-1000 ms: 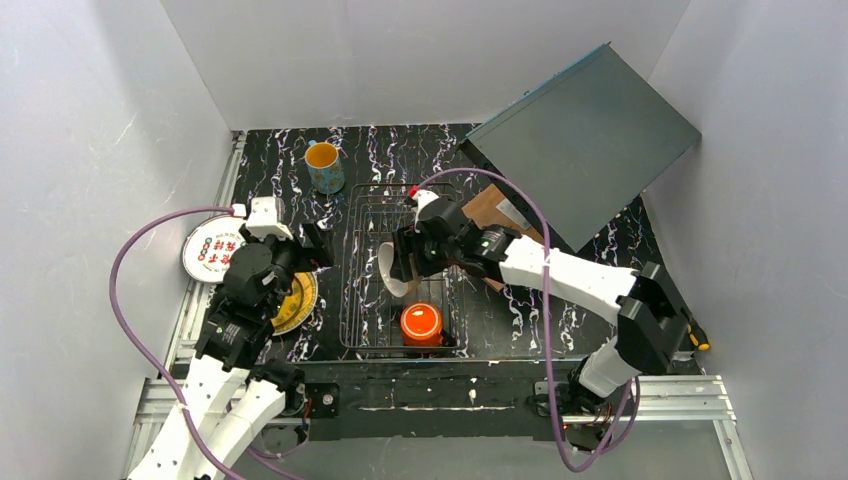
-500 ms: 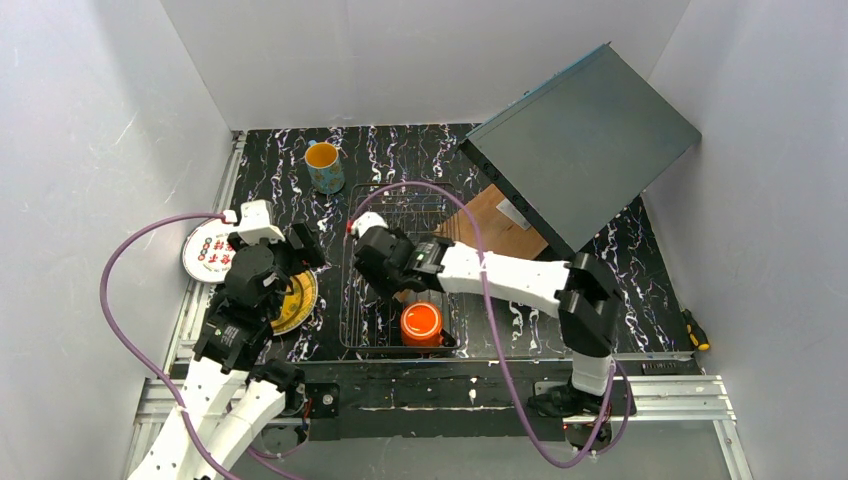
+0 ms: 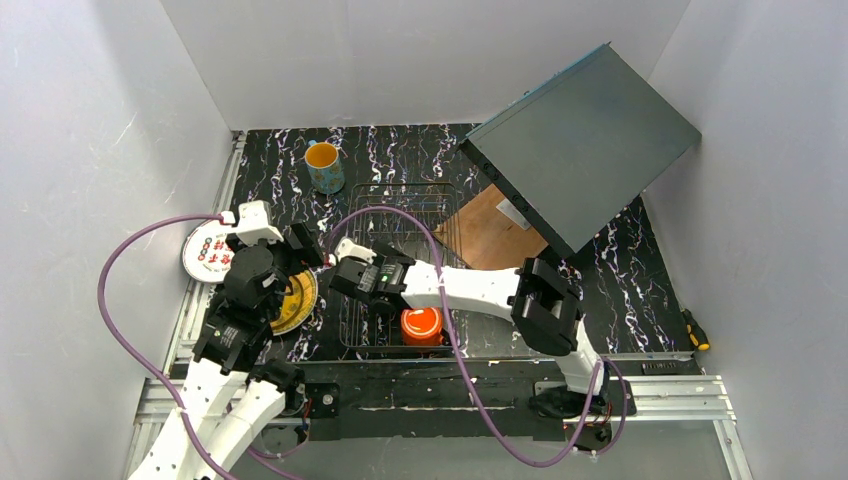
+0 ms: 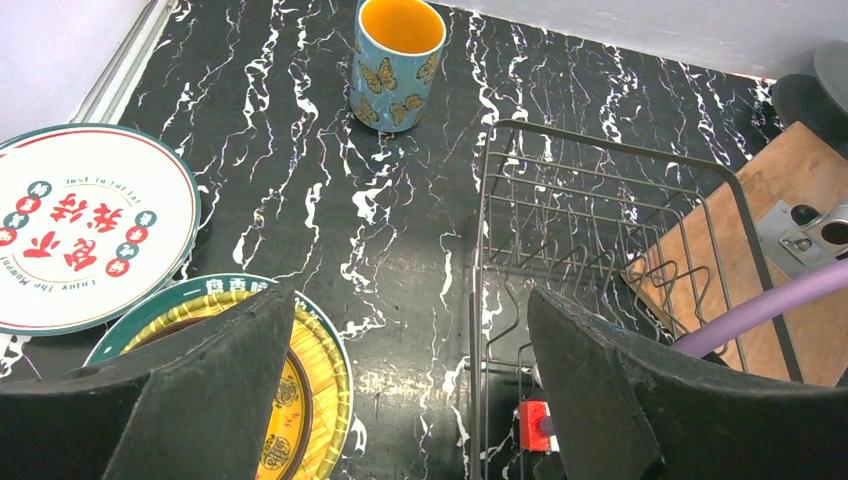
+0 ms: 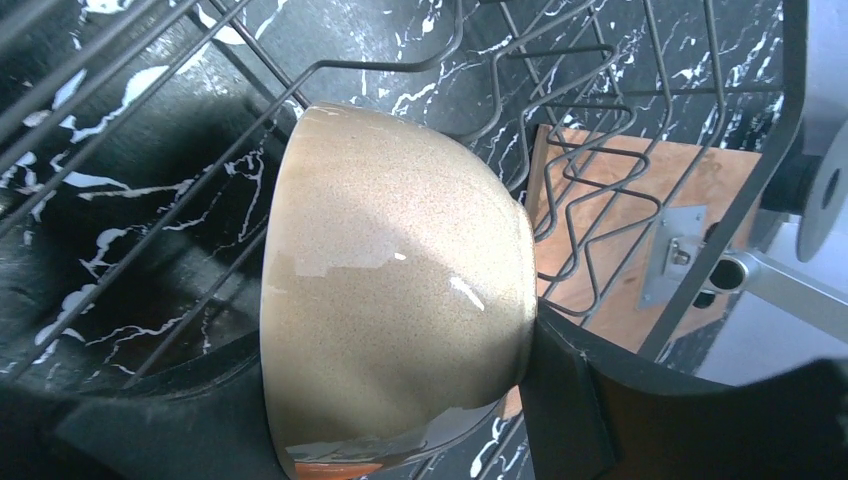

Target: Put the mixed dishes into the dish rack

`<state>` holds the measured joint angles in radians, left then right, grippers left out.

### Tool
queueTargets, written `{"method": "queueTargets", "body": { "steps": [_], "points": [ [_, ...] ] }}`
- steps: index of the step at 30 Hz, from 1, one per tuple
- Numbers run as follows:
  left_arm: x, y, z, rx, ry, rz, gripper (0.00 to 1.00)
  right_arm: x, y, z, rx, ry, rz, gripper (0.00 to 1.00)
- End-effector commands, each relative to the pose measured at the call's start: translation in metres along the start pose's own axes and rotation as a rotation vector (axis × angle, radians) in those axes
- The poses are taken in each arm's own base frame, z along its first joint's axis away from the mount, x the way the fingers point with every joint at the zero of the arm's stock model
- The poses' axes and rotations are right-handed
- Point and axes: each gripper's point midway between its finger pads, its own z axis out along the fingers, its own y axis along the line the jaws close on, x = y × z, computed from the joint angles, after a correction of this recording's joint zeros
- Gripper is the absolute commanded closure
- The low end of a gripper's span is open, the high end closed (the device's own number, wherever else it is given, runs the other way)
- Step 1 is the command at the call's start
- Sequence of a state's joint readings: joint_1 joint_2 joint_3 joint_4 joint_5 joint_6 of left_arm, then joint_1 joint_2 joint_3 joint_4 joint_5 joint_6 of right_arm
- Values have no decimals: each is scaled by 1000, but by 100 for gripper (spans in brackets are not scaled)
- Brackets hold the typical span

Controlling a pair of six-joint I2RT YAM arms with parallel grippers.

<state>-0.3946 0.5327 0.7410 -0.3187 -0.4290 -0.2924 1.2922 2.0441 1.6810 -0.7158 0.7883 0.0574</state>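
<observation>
Right wrist view: the right gripper (image 5: 370,380) has its jaws pinching the white-and-tan bowl (image 5: 400,290), tipped on its side among the wires of the dish rack (image 4: 610,143), apparently so it can stand on edge between the rods. Whether it touches them cannot be told. An orange mug (image 3: 421,323) already sits at the rack's near end. The left gripper (image 4: 410,320) hovers, jaws spread wide, above the yellow ornate plate (image 4: 310,395), seemingly poised for the next pick. The white plate with coloured marks (image 4: 85,240) and the blue patterned mug (image 4: 398,60) wait on the tabletop (image 4: 300,180), outside the rack.
</observation>
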Motion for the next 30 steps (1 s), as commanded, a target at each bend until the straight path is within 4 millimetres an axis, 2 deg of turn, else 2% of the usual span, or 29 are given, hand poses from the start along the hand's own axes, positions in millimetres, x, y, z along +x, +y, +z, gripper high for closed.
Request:
{"method": "queueTargets", "body": {
  "steps": [1, 3, 4, 6, 8, 17, 19, 30],
  "points": [
    [-8, 4, -1, -23, -24, -19, 15, -11, -25, -7, 113, -19, -33, 99],
    [-7, 4, 0, -23, -22, -18, 15, -9, -21, -6, 108, -10, -52, 98],
    [-7, 4, 0, -23, -19, -18, 15, -8, -18, -6, 103, -4, -61, 90],
    [-7, 4, 0, -26, -21, -18, 15, -8, -14, -8, 91, -2, -74, 65],
    [-7, 4, 0, -25, -21, -18, 15, -8, -10, -11, 73, -7, -79, 51],
    [-7, 4, 0, -24, -16, -15, 16, -6, 5, -21, -49, -25, -71, 5],
    [-6, 4, 0, -25, -15, -14, 16, -7, 6, -23, -66, -39, -97, 2],
    [-5, 3, 2, -27, -6, -10, 16, -10, 7, -49, -147, -75, -108, 2]
  ]
}}
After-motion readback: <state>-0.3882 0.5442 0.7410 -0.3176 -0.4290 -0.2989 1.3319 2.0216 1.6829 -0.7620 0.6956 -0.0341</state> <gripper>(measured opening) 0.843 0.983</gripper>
